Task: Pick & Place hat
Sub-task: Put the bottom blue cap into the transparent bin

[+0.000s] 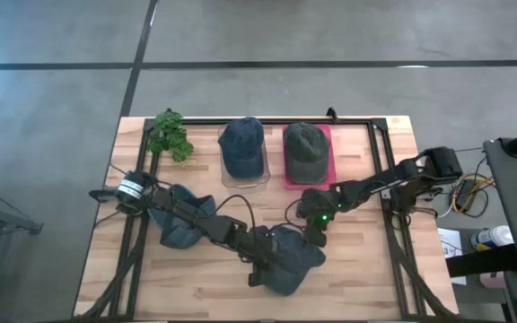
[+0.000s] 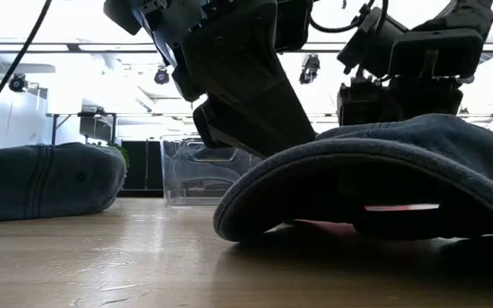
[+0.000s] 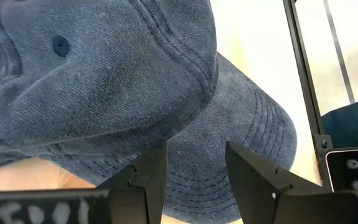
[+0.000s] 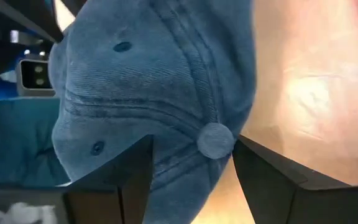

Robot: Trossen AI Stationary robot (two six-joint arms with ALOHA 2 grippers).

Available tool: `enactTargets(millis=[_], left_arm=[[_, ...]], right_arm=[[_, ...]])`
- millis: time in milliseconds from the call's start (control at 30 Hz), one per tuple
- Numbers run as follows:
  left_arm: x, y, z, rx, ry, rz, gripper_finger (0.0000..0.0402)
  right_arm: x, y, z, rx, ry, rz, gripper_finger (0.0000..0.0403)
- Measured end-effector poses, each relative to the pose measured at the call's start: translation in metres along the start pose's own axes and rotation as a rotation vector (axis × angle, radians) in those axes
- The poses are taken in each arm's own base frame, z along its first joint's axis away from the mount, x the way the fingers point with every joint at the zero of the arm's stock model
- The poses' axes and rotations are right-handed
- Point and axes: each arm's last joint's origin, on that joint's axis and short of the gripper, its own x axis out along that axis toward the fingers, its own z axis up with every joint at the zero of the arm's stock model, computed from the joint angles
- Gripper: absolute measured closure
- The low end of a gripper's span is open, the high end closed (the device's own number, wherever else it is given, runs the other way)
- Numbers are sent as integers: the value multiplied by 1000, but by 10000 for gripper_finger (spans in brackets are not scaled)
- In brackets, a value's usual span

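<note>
A blue denim hat (image 1: pixel 294 260) lies crown up on the wooden table, near the middle of its front half. My left gripper (image 1: pixel 260 269) stands open at the hat's near left side; in the left wrist view the brim (image 3: pixel 241 124) shows in the gap between its fingers (image 3: pixel 194 152). My right gripper (image 1: pixel 317 231) is open at the hat's far side, slanting down. Its fingers (image 4: pixel 191 143) stand on either side of the crown's top button (image 4: pixel 215 140). In the low view the hat (image 2: pixel 383 171) rests on its brim edge, under both arms. My left gripper stands open over the brim, slanting down from the table's left; I cannot tell whether its fingers touch the cloth. My right gripper stands open astride the top of the crown, slanting down from the far right; I cannot tell whether it touches either.
A second blue hat (image 1: pixel 179 226) lies under the left arm. At the back stand a green plant (image 1: pixel 170 135), a blue hat in a clear box (image 1: pixel 242 148) and a green hat on a pink tray (image 1: pixel 307 152). A black frame (image 1: pixel 389 179) borders the table.
</note>
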Motion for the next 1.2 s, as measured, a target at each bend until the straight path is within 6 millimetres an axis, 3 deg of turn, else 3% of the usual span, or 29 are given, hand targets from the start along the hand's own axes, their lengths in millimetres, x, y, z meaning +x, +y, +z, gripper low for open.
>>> enactTargets(millis=[133, 400, 700, 933, 1200], left_arm=[[0, 1, 0, -1, 0, 1, 245], [0, 6, 2, 24, -6, 13, 245], [-6, 15, 13, 30, -36, 32, 245], [-41, 5, 31, 111, -157, 126, 245], [-99, 2, 41, 139, -221, 332, 245]], right_arm=[[8, -3, 0, 2, 35, 49, 193], [7, 9, 10, -36, 25, 253, 203], [-7, 22, 12, -36, -12, 293, 285], [-16, 29, 13, -33, -38, 309, 376], [-37, 40, 14, -70, -124, 316, 381]])
